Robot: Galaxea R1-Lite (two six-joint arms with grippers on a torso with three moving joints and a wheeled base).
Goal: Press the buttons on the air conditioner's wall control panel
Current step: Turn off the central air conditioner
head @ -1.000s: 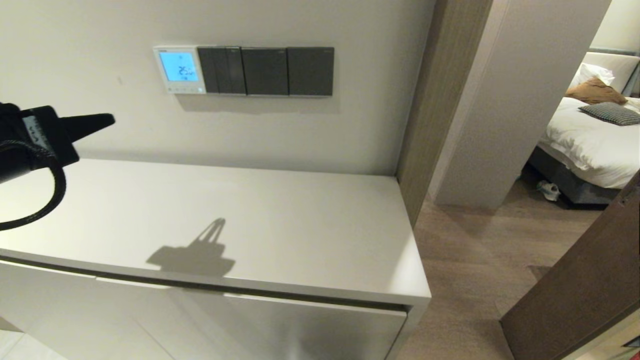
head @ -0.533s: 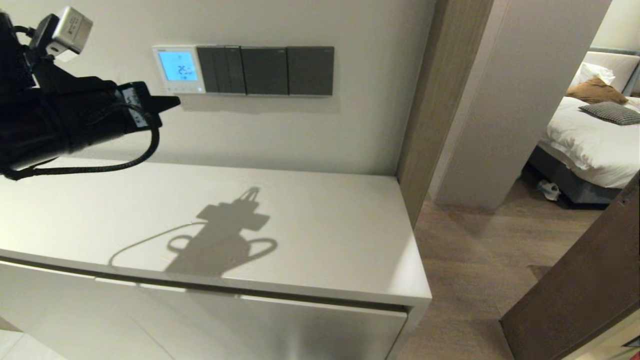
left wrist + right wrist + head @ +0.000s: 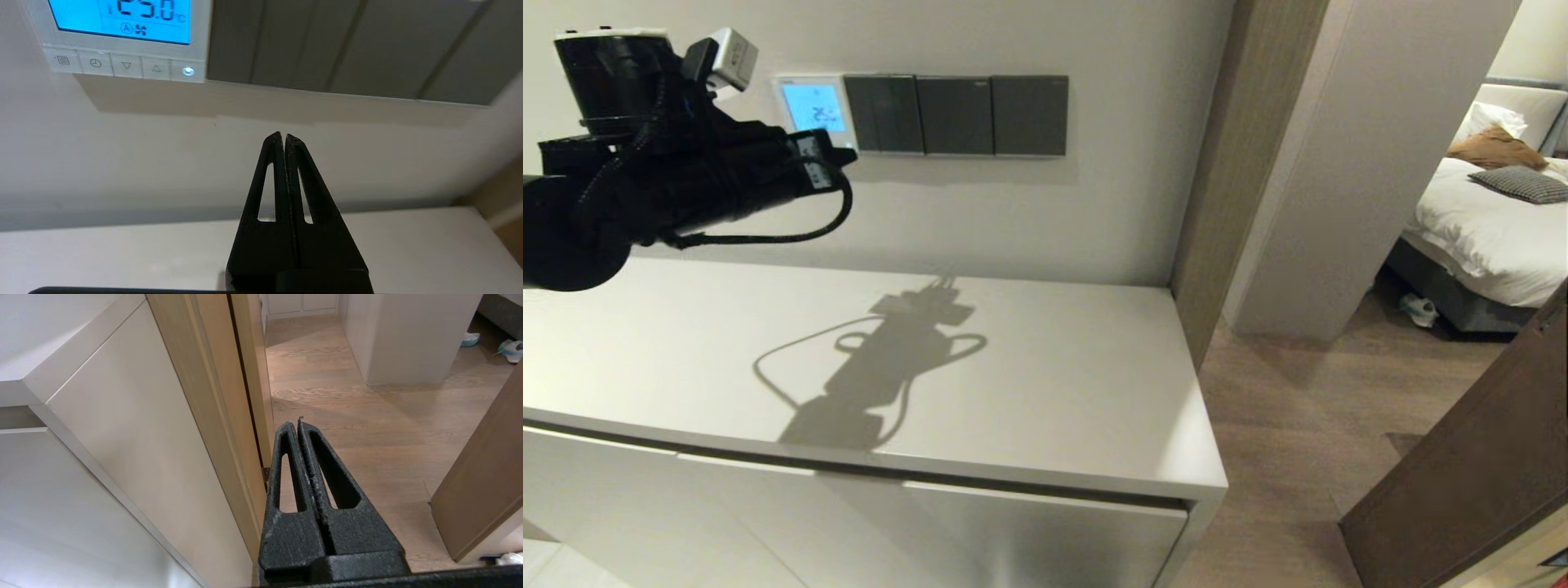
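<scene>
The white wall control panel (image 3: 810, 94) with a blue-lit screen showing 25 hangs on the wall; it also shows in the left wrist view (image 3: 118, 22). Its row of small white buttons (image 3: 126, 65) runs along its bottom edge; in the head view my arm covers most of them. My left gripper (image 3: 849, 157) is shut and empty, its tip close to the wall just below the panel's lower right corner. In the left wrist view the left gripper (image 3: 282, 136) points at bare wall below the grey switches. My right gripper (image 3: 295, 424) is shut, parked low beside the cabinet, out of the head view.
Three dark grey switch plates (image 3: 956, 115) sit right of the panel. A white cabinet top (image 3: 1013, 384) lies under the arm. A wooden door frame (image 3: 1217, 163) and an open doorway to a bedroom with a bed (image 3: 1486, 220) are on the right.
My left arm has moved right and toward the wall, from the left to just below the panel. Its shadow on the cabinet top has shifted toward the wall.
</scene>
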